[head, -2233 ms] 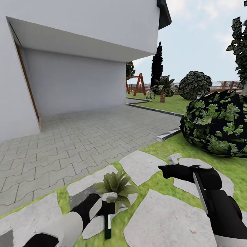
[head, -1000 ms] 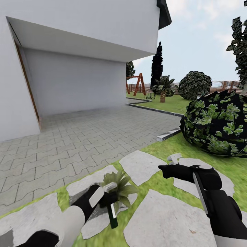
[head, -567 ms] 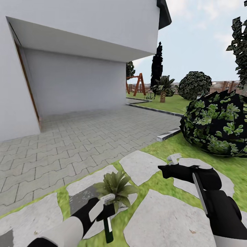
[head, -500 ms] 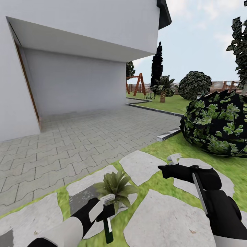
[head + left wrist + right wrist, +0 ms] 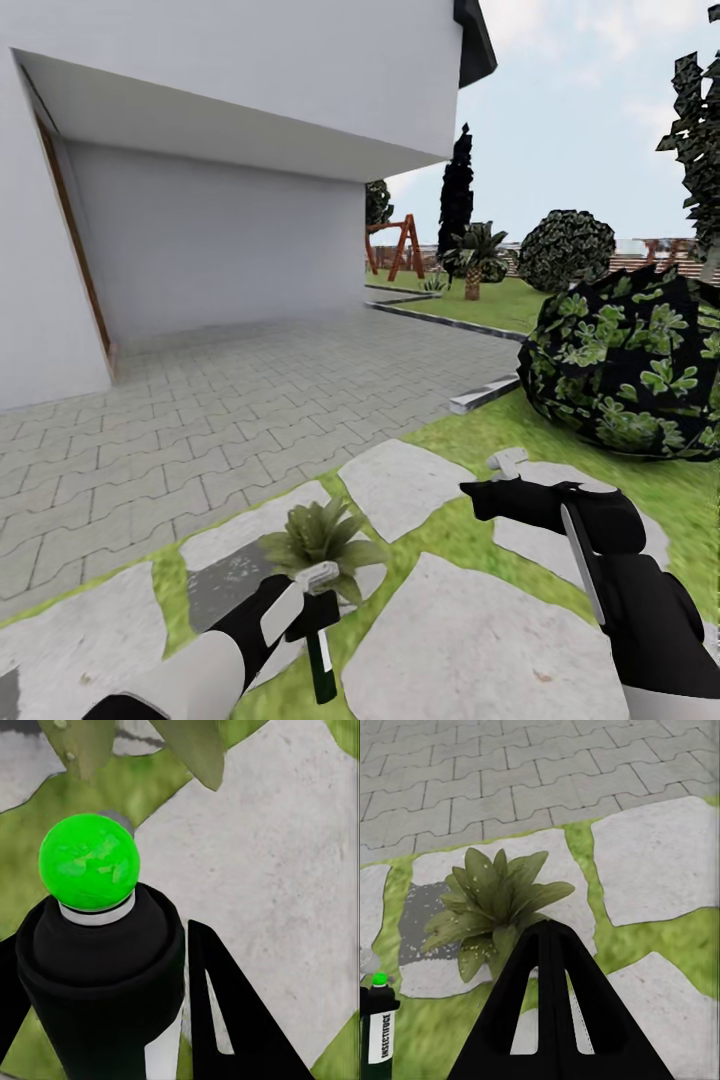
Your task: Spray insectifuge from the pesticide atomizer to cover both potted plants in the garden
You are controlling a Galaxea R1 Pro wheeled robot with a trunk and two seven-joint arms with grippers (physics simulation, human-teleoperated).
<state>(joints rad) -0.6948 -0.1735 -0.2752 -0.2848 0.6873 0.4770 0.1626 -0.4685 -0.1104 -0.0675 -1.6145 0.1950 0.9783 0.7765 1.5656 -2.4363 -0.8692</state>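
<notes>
My left gripper (image 5: 312,598) is shut on the pesticide atomizer (image 5: 321,668), a dark green bottle with a white label hanging down from the jaws. In the left wrist view the bottle (image 5: 97,975) carries a bright green cap, and one finger (image 5: 225,1020) presses its side. A potted plant (image 5: 318,540) stands just beyond it on a stepping stone. Whitish insectifuge specks (image 5: 472,945) dot the leaves of the plant (image 5: 495,911). The bottle (image 5: 380,1033) stands beside those leaves. My right gripper (image 5: 498,474) hovers shut and holds nothing, to the right of the plant.
A dark wet-looking patch (image 5: 225,585) marks the stone left of the plant. Flat stepping stones (image 5: 480,650) lie in the lawn. Grey paving (image 5: 230,420) runs to the white house wall. A big dark bush (image 5: 635,370) stands at the right.
Earlier the bottle was tilted and pushed in toward the plant; it has moved back and now hangs still slightly tilted beside it. The whole view has shifted slightly. My right arm has not moved.
</notes>
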